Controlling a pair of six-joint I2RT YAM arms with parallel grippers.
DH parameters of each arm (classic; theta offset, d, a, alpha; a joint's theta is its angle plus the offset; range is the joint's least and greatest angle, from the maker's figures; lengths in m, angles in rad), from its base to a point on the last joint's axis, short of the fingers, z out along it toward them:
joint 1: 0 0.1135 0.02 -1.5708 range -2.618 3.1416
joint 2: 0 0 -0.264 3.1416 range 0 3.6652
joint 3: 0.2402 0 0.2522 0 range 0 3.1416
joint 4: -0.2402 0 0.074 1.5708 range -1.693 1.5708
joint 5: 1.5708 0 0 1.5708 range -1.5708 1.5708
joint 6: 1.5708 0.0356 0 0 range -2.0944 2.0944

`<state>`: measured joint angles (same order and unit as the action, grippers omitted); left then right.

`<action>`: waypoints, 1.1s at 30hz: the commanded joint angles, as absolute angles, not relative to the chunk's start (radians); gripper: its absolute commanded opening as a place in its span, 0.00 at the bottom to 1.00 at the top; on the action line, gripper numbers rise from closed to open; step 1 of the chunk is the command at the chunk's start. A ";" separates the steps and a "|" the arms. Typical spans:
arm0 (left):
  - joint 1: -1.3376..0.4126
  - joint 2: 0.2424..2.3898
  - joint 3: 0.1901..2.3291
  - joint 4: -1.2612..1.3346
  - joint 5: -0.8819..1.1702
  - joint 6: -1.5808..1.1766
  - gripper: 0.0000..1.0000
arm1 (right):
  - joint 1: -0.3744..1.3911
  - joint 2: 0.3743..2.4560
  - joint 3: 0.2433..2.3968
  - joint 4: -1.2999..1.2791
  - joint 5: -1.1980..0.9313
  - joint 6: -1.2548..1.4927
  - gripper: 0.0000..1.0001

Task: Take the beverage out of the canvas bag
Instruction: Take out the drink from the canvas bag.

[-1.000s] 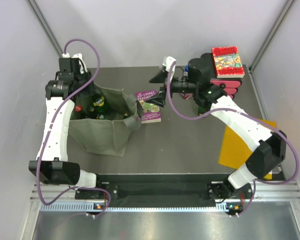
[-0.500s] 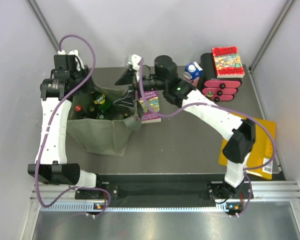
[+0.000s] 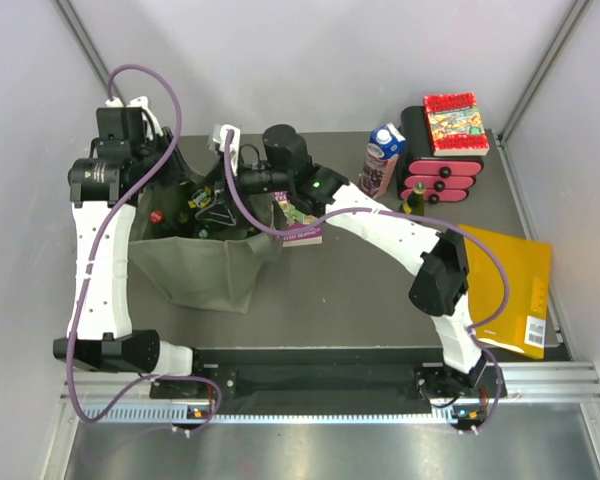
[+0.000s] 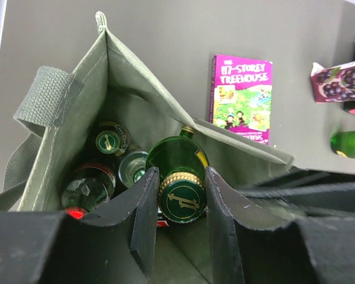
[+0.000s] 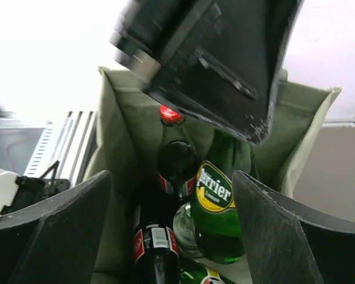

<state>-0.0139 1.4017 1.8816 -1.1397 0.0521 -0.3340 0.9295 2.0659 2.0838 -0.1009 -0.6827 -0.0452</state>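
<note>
Where the left pincer (image 4: 180,173) reaches down into the canvas bag (image 3: 195,275), its two fingers stand part-way apart, closed on the gold cap of one green bottle (image 4: 177,160) (a yellow-labelled Perrier, going by the right wrist view), which hangs lifted, still partly inside the bag. Left of those fingers in the pincer's own camera, deeper in the bag, three more bottles can be counted: one red-capped bottle (image 4: 89,186), one green-capped bottle (image 4: 109,141) and one clear bottle (image 4: 133,167), making at least five in that view with the loose green one on the table. One strap handle (image 4: 41,97) flops at the rim beyond them. The right pincer (image 5: 171,177) hangs over the bag's mouth just right of the left one, jaws wide and gripping nothing. Right of it on the table (image 3: 380,270) come one purple book (image 3: 302,222), one purple carton (image 3: 380,160) standing upright, one loose green bottle (image 4: 349,144), one pink drawer box (image 3: 445,180) bearing a second, red book (image 3: 456,122), and farthest right one yellow envelope (image 3: 500,290)
</note>
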 commanded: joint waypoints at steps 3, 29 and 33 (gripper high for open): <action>-0.009 1.321 1.967 -1.068 0.106 -0.377 0.00 | 0.959 2.086 2.149 -0.087 -0.608 -0.074 0.81; -0.009 1.296 1.960 -1.057 0.206 -0.445 0.00 | 1.006 2.166 2.181 -0.009 -0.450 -0.109 0.57; -0.009 1.293 1.960 -1.058 0.216 -0.454 0.00 | 1.006 2.172 2.181 -0.008 -0.428 -0.095 0.25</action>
